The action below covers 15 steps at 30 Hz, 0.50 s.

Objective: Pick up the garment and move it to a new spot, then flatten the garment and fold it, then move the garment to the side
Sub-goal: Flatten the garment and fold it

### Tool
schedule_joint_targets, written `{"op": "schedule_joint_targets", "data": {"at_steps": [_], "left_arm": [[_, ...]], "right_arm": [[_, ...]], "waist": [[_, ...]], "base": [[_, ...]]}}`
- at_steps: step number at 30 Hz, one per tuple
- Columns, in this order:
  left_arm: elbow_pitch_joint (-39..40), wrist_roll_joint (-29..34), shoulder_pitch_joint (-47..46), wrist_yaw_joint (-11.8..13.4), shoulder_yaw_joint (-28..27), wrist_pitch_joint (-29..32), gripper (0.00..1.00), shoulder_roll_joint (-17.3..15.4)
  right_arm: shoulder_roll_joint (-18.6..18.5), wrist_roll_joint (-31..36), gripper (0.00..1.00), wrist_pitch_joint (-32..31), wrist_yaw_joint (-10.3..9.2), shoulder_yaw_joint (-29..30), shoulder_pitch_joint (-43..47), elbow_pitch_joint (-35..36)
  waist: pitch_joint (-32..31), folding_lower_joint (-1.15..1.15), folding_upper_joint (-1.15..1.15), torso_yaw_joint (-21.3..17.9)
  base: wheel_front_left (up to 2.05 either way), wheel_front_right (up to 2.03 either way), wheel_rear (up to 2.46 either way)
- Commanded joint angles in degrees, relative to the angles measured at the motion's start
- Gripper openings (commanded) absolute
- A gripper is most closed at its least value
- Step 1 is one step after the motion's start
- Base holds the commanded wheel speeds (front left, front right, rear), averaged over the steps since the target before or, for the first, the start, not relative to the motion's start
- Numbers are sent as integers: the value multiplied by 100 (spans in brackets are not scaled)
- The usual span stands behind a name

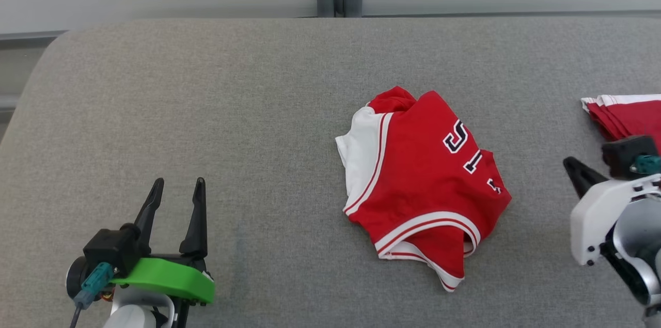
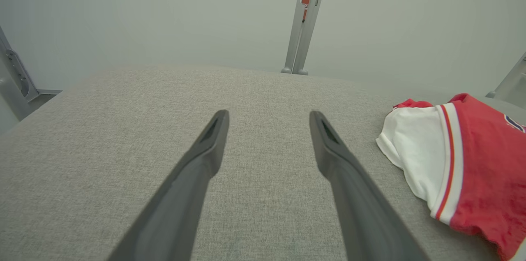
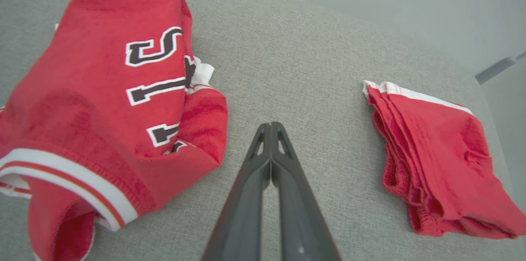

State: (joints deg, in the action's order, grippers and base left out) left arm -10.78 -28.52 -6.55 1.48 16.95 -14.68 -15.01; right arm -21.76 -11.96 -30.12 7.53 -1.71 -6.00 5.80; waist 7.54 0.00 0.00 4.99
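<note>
The crumpled red-and-white jersey garment [image 1: 423, 183] lies centrally on the grey fabric surface [image 1: 206, 85], well apart from the wide-spread, empty left gripper [image 1: 179, 180], while the right wrist view reveals the right gripper [image 3: 270, 126] pinched together on nothing between it and a folded red cloth stack [image 3: 439, 162].

Garment [image 1: 423, 183] lies on the bench [image 1: 206, 111], right of centre. Folded pile [image 1: 627, 113] lies farther right, apart from it. Right gripper [image 3: 270, 126] is between them, nearer the robot; left gripper [image 1: 179, 180] is near left, well apart.
</note>
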Motion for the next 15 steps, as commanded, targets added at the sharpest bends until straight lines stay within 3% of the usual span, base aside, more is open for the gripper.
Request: {"op": "schedule_joint_targets", "data": {"at_steps": [1,6,7,8,9,15], "left_arm": [[16,32,-120,-35,7,12,100,-31],[-8,46,-170,-42,55,28,100,-52],[-21,44,-169,-35,54,29,100,-57],[-31,37,-167,-34,56,28,100,-60],[-44,30,-162,-34,65,30,100,-61],[-92,2,-148,-22,121,39,100,-8]], "right_arm": [[2,-91,0,95,-8,131,54,100],[252,-144,0,560,-7,469,97,206],[373,-188,5,698,-7,485,109,223],[444,-173,46,805,-8,492,117,230],[525,-148,100,946,-8,485,117,244],[925,-209,100,1436,-7,74,161,193]], "waist": [[174,0,0,-59],[201,0,0,5],[179,0,0,20],[159,0,0,31],[130,0,0,46],[-50,0,0,163]], "base": [[0,0,0],[0,0,0],[0,0,0],[0,0,0],[0,0,0],[0,0,0]]}}
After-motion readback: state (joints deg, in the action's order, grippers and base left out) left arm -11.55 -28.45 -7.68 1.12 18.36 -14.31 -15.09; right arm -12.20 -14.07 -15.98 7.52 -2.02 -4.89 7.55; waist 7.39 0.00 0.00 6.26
